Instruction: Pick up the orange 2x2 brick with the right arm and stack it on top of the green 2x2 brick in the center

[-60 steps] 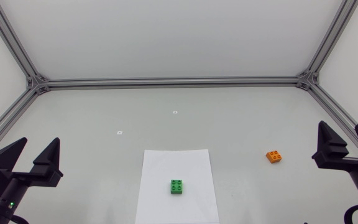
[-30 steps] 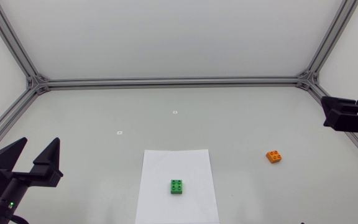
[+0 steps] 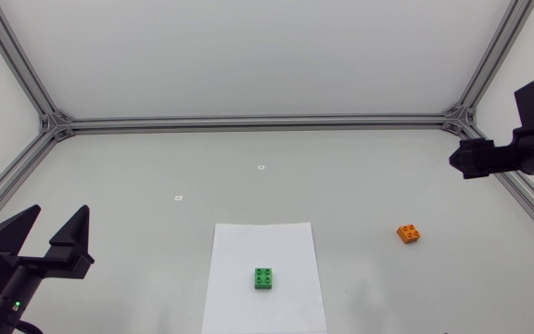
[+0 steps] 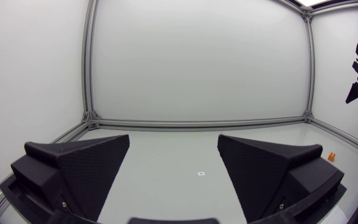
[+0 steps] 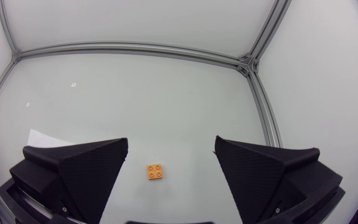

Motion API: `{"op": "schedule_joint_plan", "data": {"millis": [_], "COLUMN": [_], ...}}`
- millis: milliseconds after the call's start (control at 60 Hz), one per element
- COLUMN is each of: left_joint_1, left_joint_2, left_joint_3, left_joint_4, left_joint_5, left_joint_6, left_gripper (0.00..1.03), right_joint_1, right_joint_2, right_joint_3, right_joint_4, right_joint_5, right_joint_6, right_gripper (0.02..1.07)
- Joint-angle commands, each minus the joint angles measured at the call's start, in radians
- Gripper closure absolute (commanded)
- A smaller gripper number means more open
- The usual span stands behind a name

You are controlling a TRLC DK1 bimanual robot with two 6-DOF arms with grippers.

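The orange 2x2 brick (image 3: 410, 233) lies on the table at the right. The green 2x2 brick (image 3: 264, 277) sits on a white paper sheet (image 3: 263, 239) at the front centre. My right gripper (image 3: 464, 158) hangs high at the right edge, farther back than the orange brick. In the right wrist view it (image 5: 171, 142) is open and looks down, with the orange brick (image 5: 155, 172) far below between its fingers. My left gripper (image 3: 49, 234) stands open and empty at the front left. The left wrist view shows it (image 4: 174, 138) open, with the orange brick (image 4: 331, 157) far off beside it.
An aluminium frame rail (image 3: 258, 122) runs along the table's back edge, with side rails at the left and right. Two small white markers (image 3: 260, 168) lie on the table behind the sheet. A corner of the sheet (image 5: 42, 135) shows in the right wrist view.
My right arm has moved a little toward the back, its gripper now turned down over the table. The left arm and both bricks have stayed put.
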Motion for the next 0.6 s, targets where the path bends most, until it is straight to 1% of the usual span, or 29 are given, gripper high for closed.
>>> {"op": "schedule_joint_plan", "data": {"millis": [0, 250, 583], "left_joint_1": [0.003, 0.003, 0.003], "left_joint_2": [-0.008, -0.008, -0.008], "left_joint_3": [-0.041, -0.041, -0.041], "left_joint_4": [-0.013, -0.015, -0.015], "left_joint_5": [0.006, 0.004, 0.004], "left_joint_6": [0.012, 0.013, 0.013], "left_gripper": [0.04, 0.04, 0.04], "right_joint_1": [-0.001, -0.014, -0.014], "right_joint_2": [0.067, 0.246, 0.422], "right_joint_3": [0.045, 0.109, 0.160], "right_joint_4": [-0.040, -0.144, -0.227], "right_joint_5": [0.001, 0.000, -0.005], "right_joint_6": [-0.091, -0.189, -0.251], "right_gripper": [0.07, 0.07, 0.07]}}
